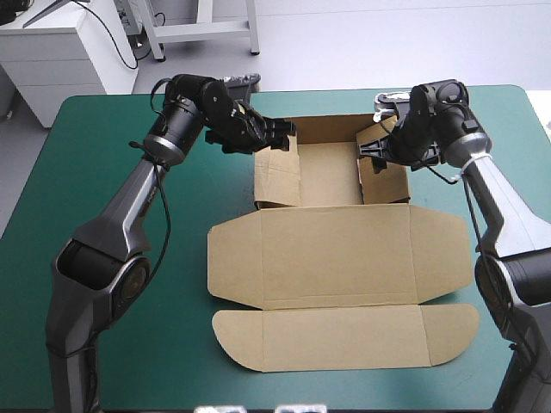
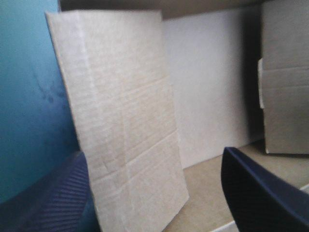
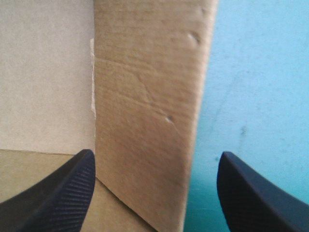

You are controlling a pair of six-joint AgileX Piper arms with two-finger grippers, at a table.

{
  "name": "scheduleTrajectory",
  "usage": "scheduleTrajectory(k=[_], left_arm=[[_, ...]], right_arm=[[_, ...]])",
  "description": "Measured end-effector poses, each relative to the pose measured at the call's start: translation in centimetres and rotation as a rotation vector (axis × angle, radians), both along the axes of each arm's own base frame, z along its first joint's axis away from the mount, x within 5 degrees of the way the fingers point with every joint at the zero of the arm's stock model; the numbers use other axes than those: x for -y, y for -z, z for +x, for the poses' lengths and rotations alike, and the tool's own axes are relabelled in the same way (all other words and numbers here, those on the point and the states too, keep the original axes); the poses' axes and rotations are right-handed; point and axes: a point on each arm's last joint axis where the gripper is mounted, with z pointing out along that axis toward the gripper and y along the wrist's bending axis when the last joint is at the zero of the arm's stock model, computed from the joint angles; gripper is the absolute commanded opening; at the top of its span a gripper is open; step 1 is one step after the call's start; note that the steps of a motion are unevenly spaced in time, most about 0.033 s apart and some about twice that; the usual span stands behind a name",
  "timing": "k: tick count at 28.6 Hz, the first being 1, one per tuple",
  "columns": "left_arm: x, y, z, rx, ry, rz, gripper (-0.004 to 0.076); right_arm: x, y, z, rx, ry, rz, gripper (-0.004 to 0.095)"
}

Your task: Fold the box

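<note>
Left gripper [image 1: 280,136] at 11 o'clock, right gripper [image 1: 368,151] at 1 o'clock, both wide, straddling box [image 1: 331,249] side walls [image 2: 125,135]; risk: uneven squeeze, wall springs outward, tuck fails

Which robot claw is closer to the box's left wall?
Left. The left gripper straddles the left wall, fingers open. The right gripper is across the tray, straddling the opposite wall.

1. The box [image 1: 331,176] is lying on the surface [image 1: 108,191], with its tray part at the far end.
2. The lid [image 1: 340,258] is lying flat, stretching nearward from the tray.
3. The left tool [image 1: 281,134] is straddling the box's left wall [image 2: 120,135], one finger inside and one outside.
4. The right tool [image 1: 372,152] is straddling the box's right wall [image 3: 149,111] in the same way.
</note>
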Motion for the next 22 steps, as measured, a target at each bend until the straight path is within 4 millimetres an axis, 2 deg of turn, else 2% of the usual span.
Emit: scheduleTrajectory(k=[6, 9, 10, 11, 14, 17, 22], left_arm=[[-0.7, -3.8, -0.7, 0.135, 0.008, -0.007, 0.0501], [-1.0, -4.7, -1.2, 0.163, 0.013, -0.005, 0.043], [-1.1, -4.9, -1.3, 0.172, 0.018, -0.004, 0.0387], [-1.2, -5.1, -1.5, 0.178, 0.021, -0.006, 0.031], [-1.4, -6.2, -2.2, 0.207, 0.041, -0.011, 0.0001], [-2.3, -8.0, -4.0, 0.253, 0.075, -0.001, -0.0008], [-3.9, -8.6, -6.7, 0.252, 0.087, 0.053, -0.0008]], right_arm=[[2.5, -1.3, -0.3, 0.032, 0.037, 0.01, 0.0659], [3.2, -1.7, -0.4, 0.04, 0.04, 0.03, 0.0659], [3.3, -1.8, -0.4, 0.041, 0.042, 0.032, 0.0659], [3.4, -1.9, -0.5, 0.043, 0.042, 0.034, 0.0659], [3.5, -2.2, -0.6, 0.051, 0.038, 0.035, 0.0659], [3.5, -2.4, -0.7, 0.053, 0.031, 0.038, 0.0659], [3.5, -2.4, -0.8, 0.055, 0.01, 0.03, 0.0659]])
